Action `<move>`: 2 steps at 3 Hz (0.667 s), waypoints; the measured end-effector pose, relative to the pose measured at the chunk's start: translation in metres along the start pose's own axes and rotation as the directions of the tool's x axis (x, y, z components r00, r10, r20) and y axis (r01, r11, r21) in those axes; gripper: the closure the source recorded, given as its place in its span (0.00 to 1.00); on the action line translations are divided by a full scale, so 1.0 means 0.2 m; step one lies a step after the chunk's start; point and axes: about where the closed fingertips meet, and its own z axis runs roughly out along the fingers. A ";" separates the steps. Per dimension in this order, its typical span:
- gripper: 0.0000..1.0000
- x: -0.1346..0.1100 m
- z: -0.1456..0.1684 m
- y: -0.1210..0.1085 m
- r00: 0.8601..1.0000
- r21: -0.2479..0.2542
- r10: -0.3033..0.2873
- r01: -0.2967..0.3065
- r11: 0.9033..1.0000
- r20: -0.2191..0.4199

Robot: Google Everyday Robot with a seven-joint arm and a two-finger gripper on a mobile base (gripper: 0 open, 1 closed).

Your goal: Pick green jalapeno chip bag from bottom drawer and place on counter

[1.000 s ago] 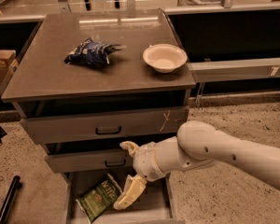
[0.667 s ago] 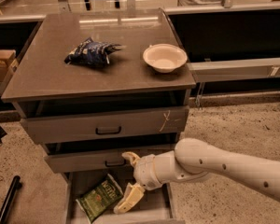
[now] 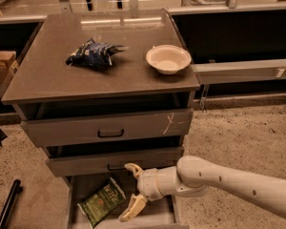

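The green jalapeno chip bag point(image 3: 102, 202) lies flat on the grey floor of the open bottom drawer point(image 3: 157, 213), towards its left side. My gripper point(image 3: 129, 191) hangs over the drawer just right of the bag, at the end of the white arm coming in from the right. Its fingers are spread open, one fingertip point(image 3: 130, 166) up near the middle drawer's front and the other point(image 3: 126, 216) low over the drawer floor. Nothing is held. The counter point(image 3: 52, 78) tops the cabinet above.
A dark blue and white snack bag point(image 3: 93, 54) and a cream bowl point(image 3: 168, 58) sit on the counter. Two shallower drawers with black handles point(image 3: 110, 133) stand slightly open above the bottom drawer. A cardboard box point(image 3: 1, 66) is at the left.
The arm has moved straight down, bringing the open gripper closer to the green bag. The bag has not moved.
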 end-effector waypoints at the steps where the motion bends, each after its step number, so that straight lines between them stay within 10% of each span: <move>1: 0.00 0.13 0.02 -0.12 0.999 0.013 0.034 -0.034 0.999 -0.001; 2: 0.00 0.44 0.11 -0.33 0.997 0.079 0.065 -0.069 0.994 0.042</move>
